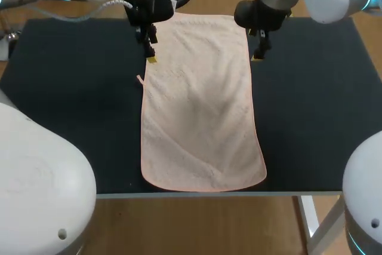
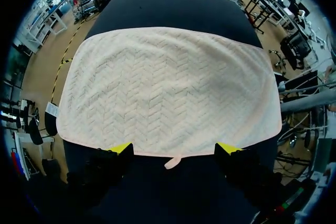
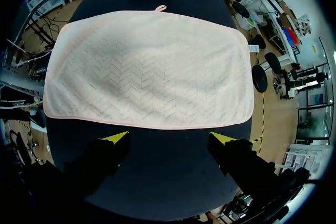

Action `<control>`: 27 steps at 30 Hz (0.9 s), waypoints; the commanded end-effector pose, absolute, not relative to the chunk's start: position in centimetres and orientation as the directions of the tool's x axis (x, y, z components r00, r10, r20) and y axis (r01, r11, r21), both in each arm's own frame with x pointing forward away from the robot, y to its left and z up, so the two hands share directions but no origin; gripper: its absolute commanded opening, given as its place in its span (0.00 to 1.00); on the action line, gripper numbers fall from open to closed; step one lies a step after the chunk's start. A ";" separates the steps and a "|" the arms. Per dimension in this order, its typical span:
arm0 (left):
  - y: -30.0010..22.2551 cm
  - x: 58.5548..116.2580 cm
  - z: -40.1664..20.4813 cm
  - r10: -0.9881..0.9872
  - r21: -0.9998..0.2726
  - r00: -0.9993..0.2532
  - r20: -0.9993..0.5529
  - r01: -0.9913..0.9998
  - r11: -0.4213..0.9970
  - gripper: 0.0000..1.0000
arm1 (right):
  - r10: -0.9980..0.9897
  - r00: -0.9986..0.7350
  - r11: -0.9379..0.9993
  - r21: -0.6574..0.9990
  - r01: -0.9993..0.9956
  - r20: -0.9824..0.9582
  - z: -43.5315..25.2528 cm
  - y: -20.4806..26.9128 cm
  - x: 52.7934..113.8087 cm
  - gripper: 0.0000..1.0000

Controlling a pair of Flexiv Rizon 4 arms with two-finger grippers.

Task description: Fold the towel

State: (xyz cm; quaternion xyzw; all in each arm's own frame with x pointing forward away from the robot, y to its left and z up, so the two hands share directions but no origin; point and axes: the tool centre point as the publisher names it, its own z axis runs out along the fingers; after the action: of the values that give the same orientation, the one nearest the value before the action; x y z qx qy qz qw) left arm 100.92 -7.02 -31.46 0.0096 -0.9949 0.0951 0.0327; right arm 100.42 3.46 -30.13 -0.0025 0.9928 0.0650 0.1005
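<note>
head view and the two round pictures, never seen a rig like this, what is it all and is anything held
This is a robot with two arms at a dark table. The head view looks down from above and behind it. Each round picture comes from a camera on one wrist, looking out past that arm's end. A pale pink towel lies spread flat. The yellow-tipped left fingers stand open at one long edge, by its small loop. The right fingers stand open just short of the opposite edge. Nothing is held.
</note>
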 end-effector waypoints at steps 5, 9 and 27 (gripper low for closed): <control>-7.0 100.9 -31.3 -0.013 -0.187 -0.998 0.067 -0.025 0.982 1.00 | 0.006 -0.980 0.991 0.131 -0.020 -0.198 -30.1 3.2 100.4 1.00; -7.0 100.9 -31.3 -0.013 -0.187 -0.998 0.067 -0.025 0.982 1.00 | 0.006 -0.980 0.991 0.131 -0.020 -0.198 -30.1 3.2 100.4 1.00; -8.8 101.1 -40.3 -0.026 -0.121 -0.989 0.145 -0.044 0.992 1.00 | 0.076 -0.997 0.992 0.106 0.074 -0.021 -38.5 5.2 100.7 1.00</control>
State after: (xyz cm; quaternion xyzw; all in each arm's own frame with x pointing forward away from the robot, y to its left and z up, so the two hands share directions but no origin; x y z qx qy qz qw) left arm 99.90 -8.12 -38.10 0.0168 -0.9963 0.0635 0.0557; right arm 99.28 4.52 -36.79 0.0365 0.9973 0.0564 0.0285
